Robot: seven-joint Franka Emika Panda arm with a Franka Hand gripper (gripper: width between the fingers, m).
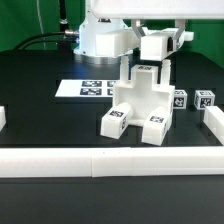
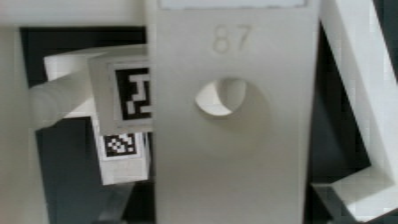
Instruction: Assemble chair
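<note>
One chair panel [image 2: 222,150], between fingers [image 2: 356,198]

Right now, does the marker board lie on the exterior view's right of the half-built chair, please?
No, the marker board lies on the exterior view's left of the chair.

Marker board [image 1: 68,90] part-hidden behind chair [image 1: 140,100]; gripper [image 1: 152,48] grip unclear; tag [image 2: 128,95] half covered by panel [image 2: 231,150].
</note>
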